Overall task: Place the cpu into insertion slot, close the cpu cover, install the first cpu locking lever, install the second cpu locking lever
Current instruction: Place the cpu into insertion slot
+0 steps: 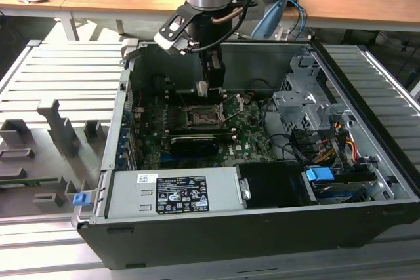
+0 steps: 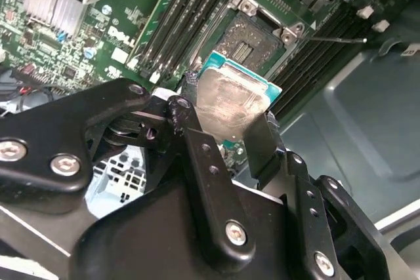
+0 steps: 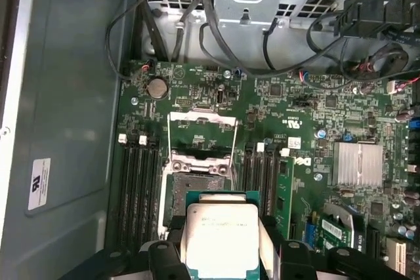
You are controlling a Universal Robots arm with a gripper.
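My gripper (image 2: pixel 226 116) is shut on the cpu (image 2: pixel 231 100), a silvery square chip with a teal edge, pinched by two opposite sides between black fingers (image 2: pixel 264 137). In the exterior view the gripper (image 1: pixel 204 91) hangs a little above the insertion slot (image 1: pixel 199 119) inside the open computer case. The first wrist view shows the cpu (image 3: pixel 220 237) just off the dark, bare insertion slot (image 3: pixel 195 187). The cpu cover (image 3: pixel 202 120) stands flipped open on the slot's far side. Two thin locking levers (image 3: pixel 234 141) are raised beside the cover.
Memory slots (image 3: pixel 138 181) flank the socket on both sides. A long black card (image 1: pixel 193 143) lies nearer the front. A drive cage (image 1: pixel 305 106) with cables fills the exterior view's right. A power supply box (image 1: pixel 174 191) spans the front.
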